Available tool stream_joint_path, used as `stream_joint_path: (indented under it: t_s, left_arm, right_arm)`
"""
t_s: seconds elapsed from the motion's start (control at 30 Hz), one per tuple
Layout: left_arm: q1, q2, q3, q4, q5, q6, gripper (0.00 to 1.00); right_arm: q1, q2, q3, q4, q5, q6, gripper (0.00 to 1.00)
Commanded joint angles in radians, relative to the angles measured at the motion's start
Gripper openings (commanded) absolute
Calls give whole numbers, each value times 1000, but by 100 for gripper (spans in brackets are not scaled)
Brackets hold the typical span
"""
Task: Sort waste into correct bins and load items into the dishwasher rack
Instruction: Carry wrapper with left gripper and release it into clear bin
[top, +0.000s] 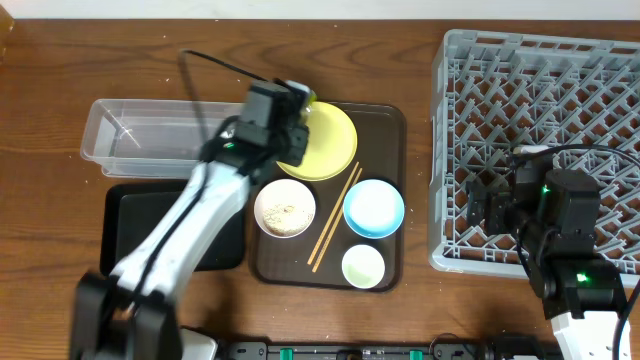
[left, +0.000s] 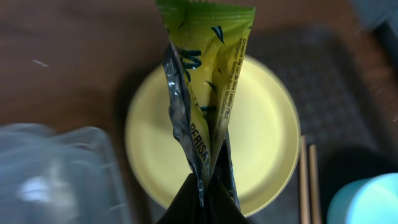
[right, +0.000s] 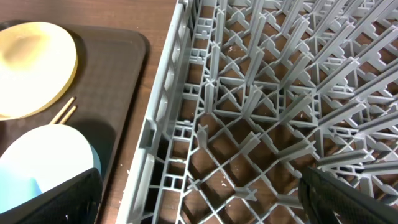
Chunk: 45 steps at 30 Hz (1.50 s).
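Right, overhead first: the left gripper (top: 293, 100) hangs over the left edge of the yellow plate (top: 325, 145), which sits on the brown serving tray (top: 392, 125). The clear tub (top: 130, 135) and the black tray (top: 130, 215) lie to one side on the tabletop. I judge the main risk to be a bad drop. If I let go short of a bin, the wrapper lands back on the plate or on bare wood. A low swing could also clip the tub wall.

From the left wrist, the gripper is clamped on the bottom end of the snack wrapper (left: 205, 81), pinching only a thin fold. The rest hangs loose, so I think a quick move could make it flap or slip free. I can read "PERISA" up the seam. The small print beside it is too fine to make out.

From the right wrist, the right gripper (right: 199, 208) hovers over the dishwasher rack (right: 261, 93) with its jaws wide apart and nothing between them. The pegs below stand close together, so a careless descent could snag a finger on them. I see no writing there.
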Motion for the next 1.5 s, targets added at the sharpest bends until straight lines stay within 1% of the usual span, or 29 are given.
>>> stream_joint_path:
  t_s: [0.0, 0.1, 0.3, 0.37, 0.4, 0.43, 0.47, 0.5, 0.57, 0.6, 0.63, 0.73, 0.8, 0.87, 0.97, 1.03, 1.07, 1.1, 1.13, 1.23, 1.27, 1.4, 1.43, 1.47]
  left_arm:
    - [55, -70, 0, -37, -27, -2, 7]
    - [113, -93, 0, -68, -74, -2, 7]
    - [252, -51, -2, -105, -77, -19, 8]
    - [282, -31, -2, -109, -76, -28, 17]
    - [291, -22, -2, -112, -76, -28, 24]
    - [299, -14, -2, -115, -76, -28, 27]
    - [303, -8, -2, -116, -76, -28, 33]
    - [305, -4, -2, -116, -76, -28, 41]
    - [305, -3, -2, -116, -76, -28, 53]
    - [305, -5, -2, -116, -76, -28, 62]
    - [305, -11, -2, -121, -75, -28, 68]
    - [305, -59, -1, -151, -72, -51, 80]
    - [305, -98, -1, -162, -72, -71, 84]
    - [305, -131, -1, -185, -67, -92, 86]
    - [305, -194, -1, -300, -70, -150, 86]
    - [307, -218, -2, -382, -121, -255, 87]
    - [308, -226, -2, -421, -147, -320, 89]
    - [308, -228, -2, -443, -150, -353, 90]
    - [308, -228, -2, -451, -146, -369, 89]
    - [308, -218, -2, -407, -145, -354, 80]
    - [308, -212, -2, -374, -145, -341, 72]
    - [308, -174, -2, -220, -144, -332, 25]
    - [308, -161, -2, -190, -144, -332, 21]
    - [308, -143, -2, -161, -144, -332, 19]
  right_arm:
    - [7, -5, 21, -1, -8, 14, 99]
    - [7, -5, 21, -1, -8, 14, 99]
    - [7, -5, 21, -2, -8, 14, 99]
    - [7, -5, 21, -1, -8, 14, 99]
    - [7, -5, 21, -1, -8, 14, 99]
    - [7, -5, 21, -1, -8, 14, 99]
    - [7, -5, 21, -2, -8, 14, 99]
    - [7, -5, 21, -2, -8, 14, 99]
    - [7, -5, 21, -2, -8, 14, 99]
    - [7, -5, 21, -2, -8, 14, 99]
    - [7, -5, 21, -3, -8, 14, 99]
    - [7, -5, 21, -8, -8, 14, 99]
    - [7, -5, 21, -9, -8, 14, 99]
    - [7, -5, 21, -8, -8, 14, 99]
    - [7, -5, 21, -9, -8, 14, 99]
    - [7, -5, 21, -11, -8, 14, 99]
    - [7, -5, 21, -12, -8, 14, 99]
    - [7, -5, 21, -12, -8, 14, 99]
    - [7, -5, 21, -12, -8, 14, 99]
    - [7, -5, 21, -11, -8, 14, 99]
    - [7, -5, 21, -11, -8, 14, 99]
    - [7, -5, 21, -13, -8, 15, 99]
    - [7, -5, 21, -13, -8, 15, 99]
    - [7, -5, 21, -13, -8, 15, 99]
